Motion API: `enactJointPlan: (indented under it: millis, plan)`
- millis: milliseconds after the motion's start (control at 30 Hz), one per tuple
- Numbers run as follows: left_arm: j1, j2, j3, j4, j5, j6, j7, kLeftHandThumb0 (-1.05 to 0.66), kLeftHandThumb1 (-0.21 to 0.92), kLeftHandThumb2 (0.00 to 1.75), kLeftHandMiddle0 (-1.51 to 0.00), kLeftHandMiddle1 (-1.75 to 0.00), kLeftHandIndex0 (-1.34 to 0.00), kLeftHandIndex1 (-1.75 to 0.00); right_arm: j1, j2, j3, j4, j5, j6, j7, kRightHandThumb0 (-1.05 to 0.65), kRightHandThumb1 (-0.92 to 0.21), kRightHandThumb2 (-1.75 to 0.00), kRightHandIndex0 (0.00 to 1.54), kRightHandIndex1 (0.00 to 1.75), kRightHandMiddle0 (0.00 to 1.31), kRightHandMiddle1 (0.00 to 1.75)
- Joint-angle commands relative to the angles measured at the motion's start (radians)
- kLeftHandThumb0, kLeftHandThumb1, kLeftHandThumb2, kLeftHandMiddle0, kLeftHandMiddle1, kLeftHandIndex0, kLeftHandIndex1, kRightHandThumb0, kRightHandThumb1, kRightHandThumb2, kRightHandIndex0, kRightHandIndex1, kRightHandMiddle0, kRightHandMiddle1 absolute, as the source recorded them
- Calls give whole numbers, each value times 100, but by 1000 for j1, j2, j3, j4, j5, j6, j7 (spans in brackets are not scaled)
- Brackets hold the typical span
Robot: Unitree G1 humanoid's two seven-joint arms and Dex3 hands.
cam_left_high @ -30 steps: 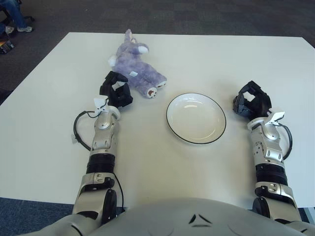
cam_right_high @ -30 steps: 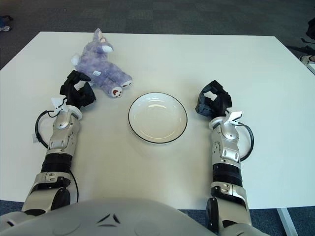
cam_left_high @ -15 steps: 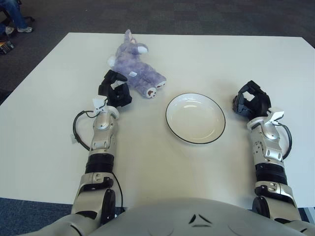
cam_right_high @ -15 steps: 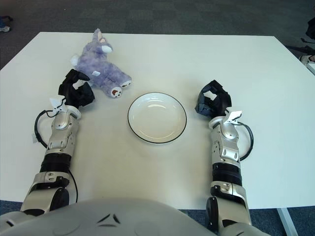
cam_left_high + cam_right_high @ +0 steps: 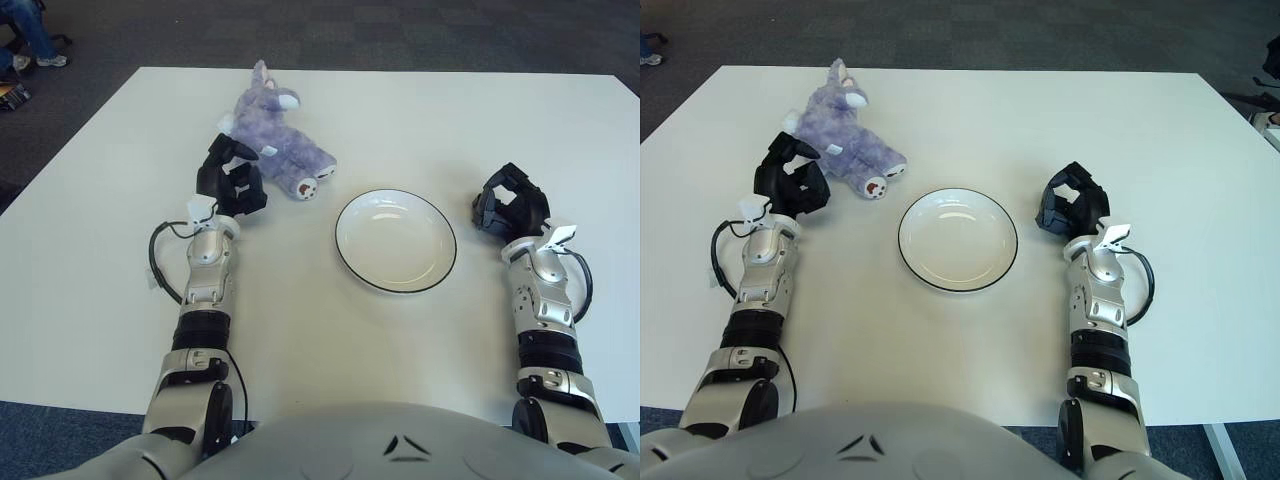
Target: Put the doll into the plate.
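The doll (image 5: 272, 124), a purple plush animal, lay on its side at the far left of the white desk (image 5: 420, 340), its feet turned toward the plate (image 5: 396, 240), which sat empty and apart from it near the desk's middle. The left hand (image 5: 231, 178) was just beside the doll's near flank, fingers curled loosely and holding nothing; whether they touched the plush could not be told. The likely risk was a shallow grasp: closing on loose fur or one leg would let the soft body sag or slip during the carry, and a low pass could knock the plate aside. The left forearm stretched forward along the desk. The right hand (image 5: 510, 204) showed to the right of the plate, fingers curled and empty.
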Motion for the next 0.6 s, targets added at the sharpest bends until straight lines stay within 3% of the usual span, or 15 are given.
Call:
enactJointPlan:
  millis: [0,233,433,567]
  plan:
    - [72,2,0,-17,6,-28,-6,-42,50,109,-114,-175,-47,-175,-8,1,0,21,4,1,1,-47,-36,-126,125,175,58,175]
    - [169,-16,-16,-223,-51,-44,-42,-42,50,109,-113,-175,-47,-175,-17,-2,1,36,0,-1,1,-47,-36,-126,125,175,58,175]
    - [191,-24,-19,-300,-40,-94,-38,-42,49,109,-115,-175,-47,-175,-29,1,1,58,4,-10,5,-47,-36,-126,125,175,58,175]
    - [186,3,-1,-333,-3,-91,-27,-42,49,109,-116,-175,-47,-175,-35,3,1,70,3,-17,4,-47,-36,-126,126,175,58,175]
